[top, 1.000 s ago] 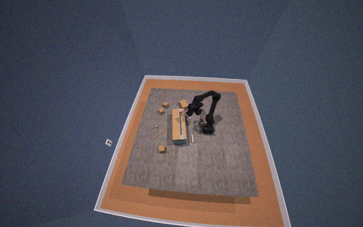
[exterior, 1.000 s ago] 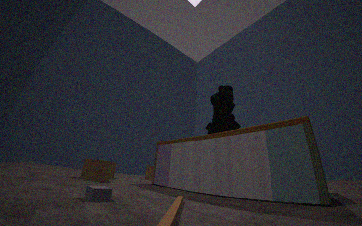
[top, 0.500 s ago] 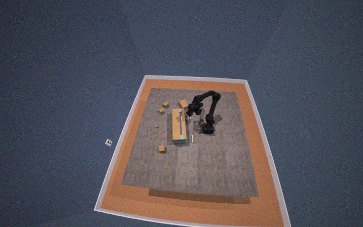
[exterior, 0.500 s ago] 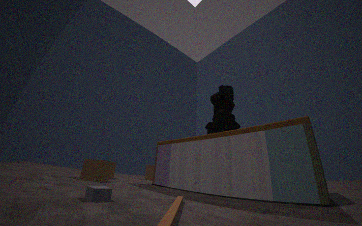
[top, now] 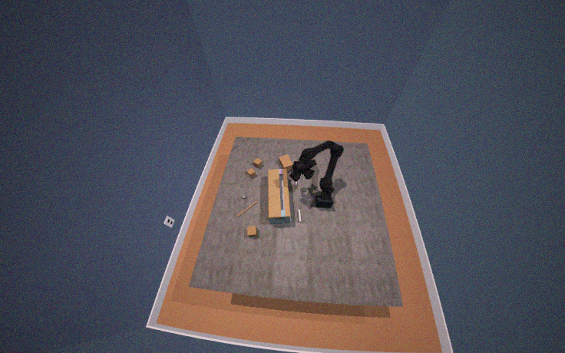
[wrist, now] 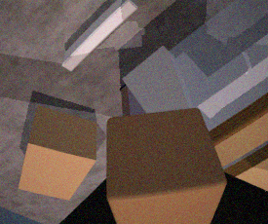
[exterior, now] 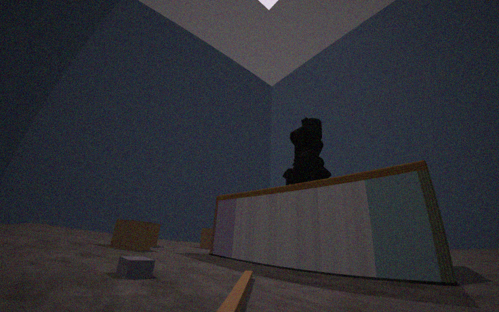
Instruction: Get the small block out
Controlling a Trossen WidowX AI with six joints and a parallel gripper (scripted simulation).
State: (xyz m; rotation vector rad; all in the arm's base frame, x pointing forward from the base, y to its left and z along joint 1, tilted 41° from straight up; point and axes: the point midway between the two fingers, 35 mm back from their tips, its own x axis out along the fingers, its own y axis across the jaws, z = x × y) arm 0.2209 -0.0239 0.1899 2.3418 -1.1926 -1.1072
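The box [top: 275,192] [exterior: 302,228] [wrist: 252,136] stands upright, with a wooden top, a purple end and a teal end. My gripper [top: 295,176] [wrist: 159,181] is shut on a wooden block [wrist: 162,156], which fills the space between its black fingers in the wrist view. The gripper hangs beside the box's purple end, on the robot's side. The frames do not tell whether the held block came from the shelf. I cannot make out a block on the shelf; the inside is largely hidden or too small to read.
A larger wooden block [top: 285,161] [wrist: 57,166] lies beyond the purple end. A white bar [top: 299,216] lies beside the box. Past the box lie a wooden stick [top: 247,209] [exterior: 238,292], a small grey block [top: 243,197] [exterior: 135,268] and several wooden cubes.
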